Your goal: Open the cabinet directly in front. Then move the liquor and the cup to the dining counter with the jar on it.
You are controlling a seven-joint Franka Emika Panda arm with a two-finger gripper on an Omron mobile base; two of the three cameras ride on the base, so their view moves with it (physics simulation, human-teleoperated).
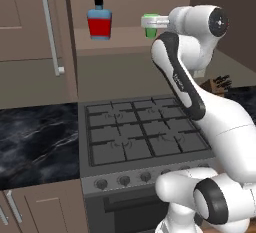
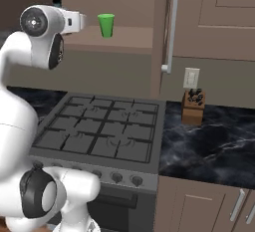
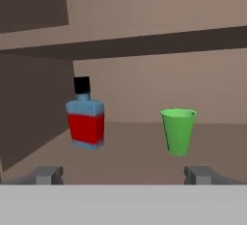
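Observation:
Both doors of the cabinet stand swung open, so its shelf shows. On that shelf the liquor, a pale blue bottle with a red label and black cap, stands upright at the left. The green cup stands upright to its right, apart from it. My gripper is open and empty, level with the shelf and short of both, aimed between them. From the left base the gripper overlaps the cup, with the liquor further left. From the right base the gripper sits just left of the cup. The dining counter is out of view.
A grey gas stove lies below the cabinet, with black marble worktop on either side. A knife block and a wall outlet are at the right. The open right door and its bar handle jut out.

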